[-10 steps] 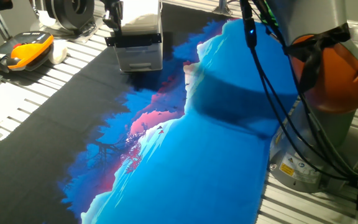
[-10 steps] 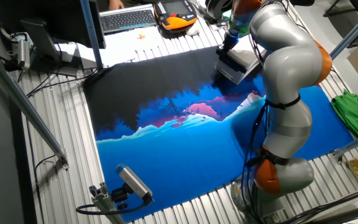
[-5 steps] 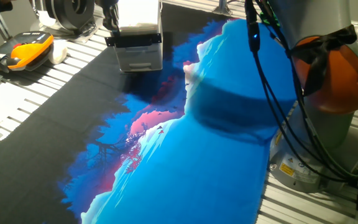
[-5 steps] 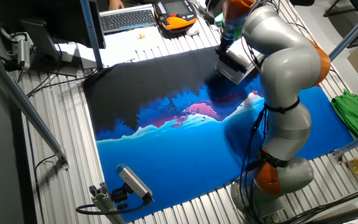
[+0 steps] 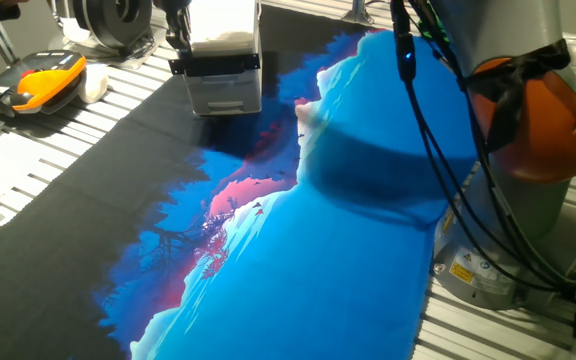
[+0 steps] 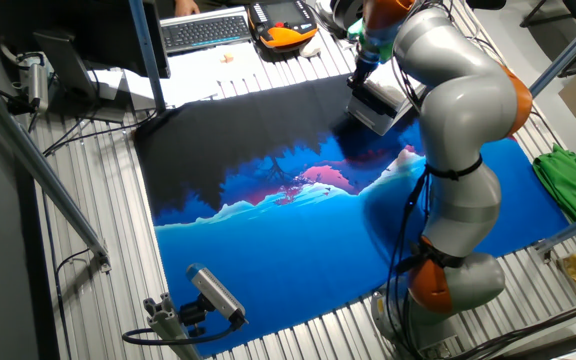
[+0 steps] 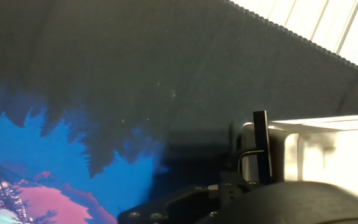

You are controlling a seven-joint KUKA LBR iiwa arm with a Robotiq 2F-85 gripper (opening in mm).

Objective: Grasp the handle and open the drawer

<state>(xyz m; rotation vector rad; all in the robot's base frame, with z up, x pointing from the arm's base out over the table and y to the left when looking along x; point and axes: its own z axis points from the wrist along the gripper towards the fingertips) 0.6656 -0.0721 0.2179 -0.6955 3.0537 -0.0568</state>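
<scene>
At the table's far edge, the gripper (image 5: 177,30) is at the left end of the handle (image 5: 215,63), which runs left-right across the drawer (image 5: 225,92); jaw state unclear.

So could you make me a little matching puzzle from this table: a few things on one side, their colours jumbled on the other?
Things:
1. handle
2. case beside the mat
3. cloth at the table's edge
4. cabinet

Colours:
a. green
b. white
c. black
d. orange and black

Pairs: 1-c, 2-d, 3-a, 4-b
</scene>
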